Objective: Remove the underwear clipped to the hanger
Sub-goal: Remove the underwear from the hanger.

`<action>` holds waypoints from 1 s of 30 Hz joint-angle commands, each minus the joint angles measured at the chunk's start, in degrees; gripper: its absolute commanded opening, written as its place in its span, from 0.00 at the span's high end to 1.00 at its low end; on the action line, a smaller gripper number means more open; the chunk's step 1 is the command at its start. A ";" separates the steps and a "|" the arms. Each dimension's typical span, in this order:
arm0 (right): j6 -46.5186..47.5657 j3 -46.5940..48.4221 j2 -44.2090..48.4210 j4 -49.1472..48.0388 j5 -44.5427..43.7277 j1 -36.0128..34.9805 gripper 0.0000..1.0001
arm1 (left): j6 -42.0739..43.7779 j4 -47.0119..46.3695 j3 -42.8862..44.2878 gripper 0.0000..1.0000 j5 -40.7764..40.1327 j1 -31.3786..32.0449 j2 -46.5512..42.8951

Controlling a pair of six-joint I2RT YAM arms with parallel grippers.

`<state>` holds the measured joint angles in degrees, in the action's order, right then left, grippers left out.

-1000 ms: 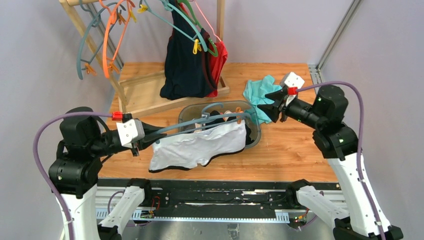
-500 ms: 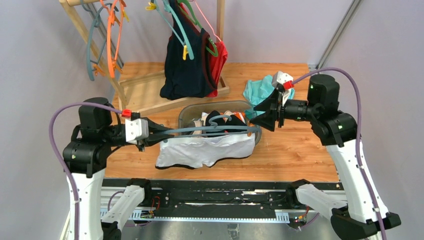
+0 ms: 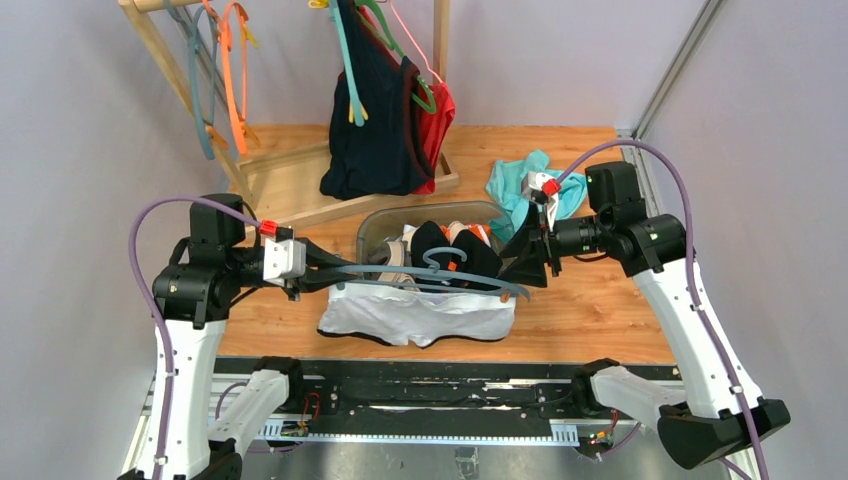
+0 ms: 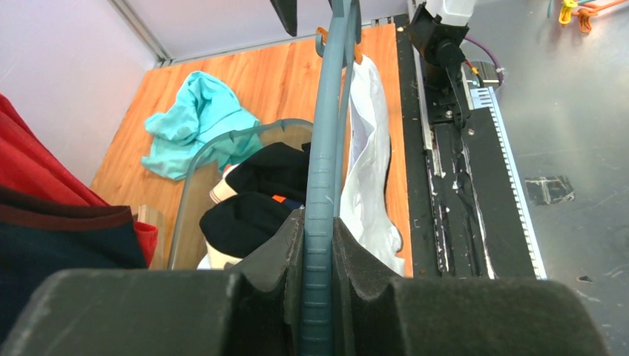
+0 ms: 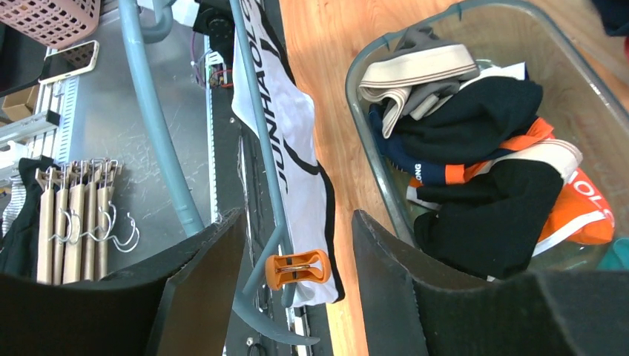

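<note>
Currently I read the left gripper [image 3: 325,274] as clamped on the left end of the blue-grey hanger [image 3: 430,272]. The left wrist view shows both pads [image 4: 278,252] pressed against the bar. The hanger is held roughly level above the near edge of the wooden table [image 3: 590,300].

The white underwear [image 3: 420,312] hangs below the bar. Its lettered waistband is only partly legible in the right wrist view.

The right gripper [image 3: 527,262] stands at the hanger's right end with its jaws apart. The bar tip and an orange clip [image 5: 297,268] lie beyond the fingers and, as far as I can see, touch neither. The clip sits at the corner of the white fabric, but I cannot tell whether it bites the cloth. How the fabric is fastened at the left end is not visible to me.

Behind the hanger, a clear bin [image 3: 368,228] holds black briefs [image 3: 450,245] and a grey pair [image 5: 415,67] with a beige waistband. They are piled so that their count is unclear. The teal cloth [image 3: 512,180] is partly covered by the right gripper.
</note>
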<state>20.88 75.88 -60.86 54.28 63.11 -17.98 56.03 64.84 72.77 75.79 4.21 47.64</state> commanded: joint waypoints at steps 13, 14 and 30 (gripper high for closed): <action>11.30 -3.15 -2.66 12.39 4.27 3.48 0.43 | 8.98 -1.29 -3.07 1.00 1.89 -0.24 -0.17; 11.55 -3.36 -3.11 12.81 4.47 3.62 0.43 | 9.47 -1.29 -3.21 1.00 1.98 -0.25 -0.25; 14.48 -5.96 -4.66 14.48 6.06 4.29 0.49 | 12.91 -1.31 -4.57 1.00 0.82 -0.24 -0.74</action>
<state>33.54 70.54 -65.28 66.28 66.78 -14.70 66.76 64.88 68.64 76.47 4.21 47.44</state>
